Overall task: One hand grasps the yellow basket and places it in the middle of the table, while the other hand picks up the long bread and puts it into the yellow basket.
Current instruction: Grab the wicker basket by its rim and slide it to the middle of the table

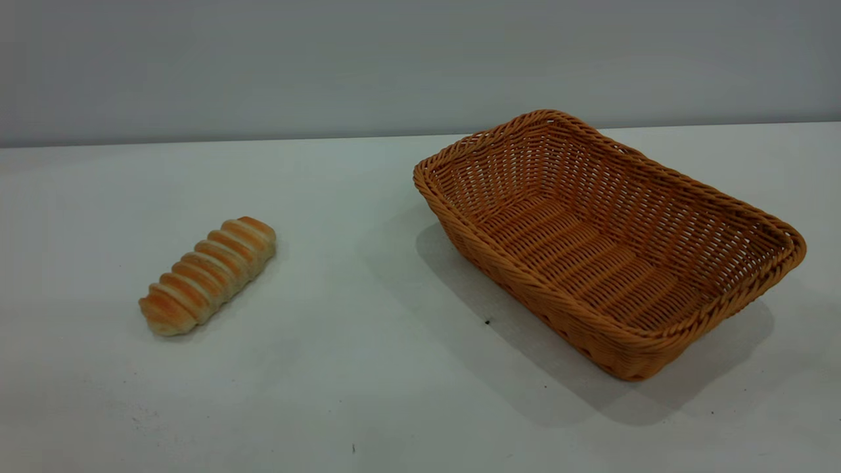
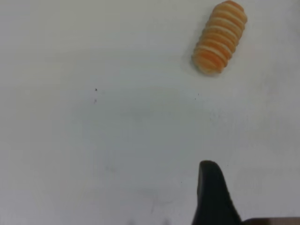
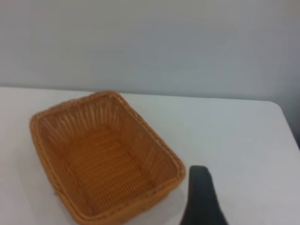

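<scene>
Nothing grabbed yet: long bread (image 1: 207, 275) lies on the counter (image 1: 368, 368) at the left side of the ext view, yellow basket (image 1: 608, 243) sits empty at the right side, well apart from the bread, skewed to the counter edge. Neither arm shows in the ext view. Left pincer (image 2: 212, 197) shows only one dark finger low in its wrist cam, above bare counter, bread (image 2: 220, 37) well ahead of it; can't tell how far open it is, holds nothing visible. Right pincer (image 3: 201, 199) same deal: one dark finger, just beside the basket's near corner (image 3: 176, 176), opening can't tell, nothing held. Risks as you go on, imo: basket rim is a thin braided edge w/ flared walls, so a shallow bite could slip off or tip the basket when you drag it to the middle. Bread is rounded and ridged, so it may roll or squirt out if you pinch it off-centre or along its length. If both arms head for the middle at once they could clash. Nothing else on the counter but tiny dark specks; no obstacle between bread and basket, wall behind.
</scene>
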Robot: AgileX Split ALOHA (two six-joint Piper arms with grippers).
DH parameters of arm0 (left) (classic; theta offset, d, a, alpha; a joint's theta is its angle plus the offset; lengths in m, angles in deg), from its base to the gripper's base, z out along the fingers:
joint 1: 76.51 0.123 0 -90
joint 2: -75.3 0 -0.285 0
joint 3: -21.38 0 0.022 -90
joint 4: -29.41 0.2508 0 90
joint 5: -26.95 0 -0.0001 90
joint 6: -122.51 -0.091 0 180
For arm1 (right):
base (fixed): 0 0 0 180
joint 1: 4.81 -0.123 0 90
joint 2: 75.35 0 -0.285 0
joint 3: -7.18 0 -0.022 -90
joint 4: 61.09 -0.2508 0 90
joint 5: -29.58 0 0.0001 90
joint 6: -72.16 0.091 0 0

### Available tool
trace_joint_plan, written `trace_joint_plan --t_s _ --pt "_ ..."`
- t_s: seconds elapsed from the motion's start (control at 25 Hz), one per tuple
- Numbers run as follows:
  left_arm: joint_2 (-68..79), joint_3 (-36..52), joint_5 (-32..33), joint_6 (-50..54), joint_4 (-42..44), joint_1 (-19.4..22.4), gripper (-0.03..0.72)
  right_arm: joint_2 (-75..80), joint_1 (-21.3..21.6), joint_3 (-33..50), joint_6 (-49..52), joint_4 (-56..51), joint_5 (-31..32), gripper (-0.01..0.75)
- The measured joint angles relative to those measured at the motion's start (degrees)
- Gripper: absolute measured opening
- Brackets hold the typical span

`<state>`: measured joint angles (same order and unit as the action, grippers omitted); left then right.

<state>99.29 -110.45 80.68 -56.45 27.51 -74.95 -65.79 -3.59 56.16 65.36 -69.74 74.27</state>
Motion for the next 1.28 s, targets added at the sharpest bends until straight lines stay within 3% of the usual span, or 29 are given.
trace_joint_plan --t_s 0.2,0.52,0.84,1.28 --pt "0.1 0.0 0.6 0.0 0.0 0.0 0.489 4.7 0.0 0.0 0.0 -5.7 -0.4 0.559" --pt "8.2 0.0 1.1 0.6 0.1 0.0 0.489 28.3 0.0 0.0 0.0 -10.6 -1.7 0.559" --pt "17.4 -3.5 0.7 2.7 0.1 0.0 0.489 49.9 0.0 -0.1 0.0 -16.3 -8.2 0.559" --pt "15.4 -3.5 1.4 2.9 0.3 0.0 0.489 80.3 0.0 -1.0 -3.9 -28.0 -21.3 0.559"
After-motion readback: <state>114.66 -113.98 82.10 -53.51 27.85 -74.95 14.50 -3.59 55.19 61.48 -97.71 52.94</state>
